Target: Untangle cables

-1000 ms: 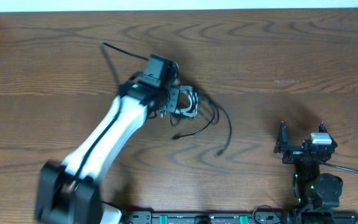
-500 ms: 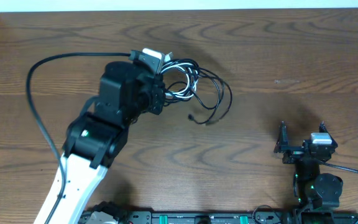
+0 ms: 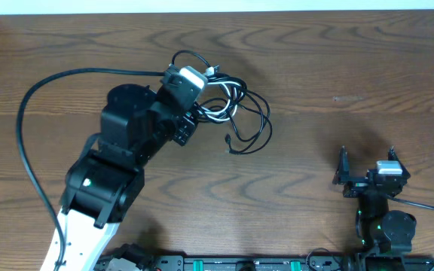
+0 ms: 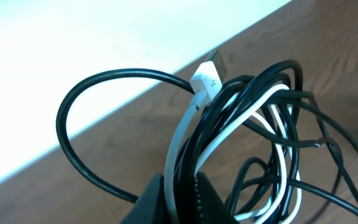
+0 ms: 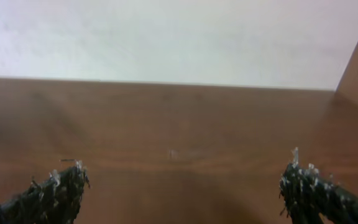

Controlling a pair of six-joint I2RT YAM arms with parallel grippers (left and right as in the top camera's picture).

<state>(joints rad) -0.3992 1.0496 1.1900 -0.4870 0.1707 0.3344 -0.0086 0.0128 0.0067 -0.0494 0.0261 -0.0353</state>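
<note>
The cables (image 3: 241, 113) are a knot of thin black cords and a white one, held up over the table's middle back. My left gripper (image 4: 182, 198) is shut on several strands of that bundle (image 4: 253, 106), black and white together. From the overhead the arm hides its fingers. A white plug end (image 4: 207, 78) sticks up from the knot, and a black loop (image 4: 67, 124) arcs out to the left. One loose black end (image 3: 232, 150) hangs above the wood. My right gripper (image 3: 366, 160) stands open at the right front, far from the cables, with nothing between its fingers (image 5: 61, 186).
The thick black wire (image 3: 22, 128) fixed to the left arm sweeps out over the table's left side. The far table edge meets a pale wall (image 5: 166, 37). A black rail (image 3: 239, 263) runs along the front edge.
The left arm has swung round and drawn back left, pulling the bundle up and slightly left with it. The loose strands have gathered closer. The right arm has not moved.
</note>
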